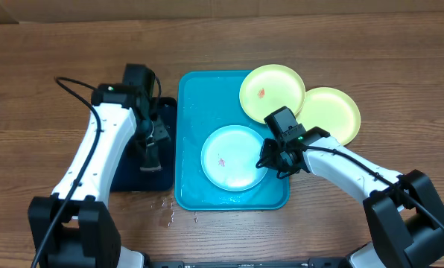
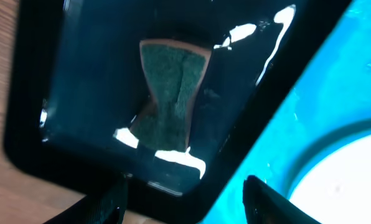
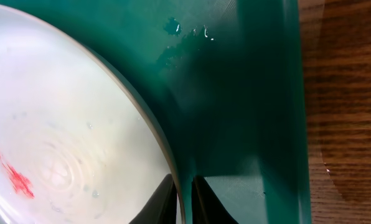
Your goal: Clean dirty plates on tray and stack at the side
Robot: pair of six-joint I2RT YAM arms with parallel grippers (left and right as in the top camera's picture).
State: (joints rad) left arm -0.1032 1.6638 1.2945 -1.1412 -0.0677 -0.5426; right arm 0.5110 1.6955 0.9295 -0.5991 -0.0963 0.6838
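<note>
Right hand astride flat plate rim

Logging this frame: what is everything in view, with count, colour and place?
tray: one, turquoise, table centre, wet.
blue plate: one, light-blue rim, inside the tray, red smear.
smeared green plate: one, lime green, overlapping the tray's far right corner, red smear.
second green plate: one, lime green, on the table right of the tray.
dark tray: one, navy-black, left of the turquoise tray.
sponge: one, green scrub face, in the dark tray.
water drops: several, on the table by the tray's near left corner.
table: one, brown wood.
left tool: open, above the dark tray.
right tool: astride the blue plate's rim.
</note>
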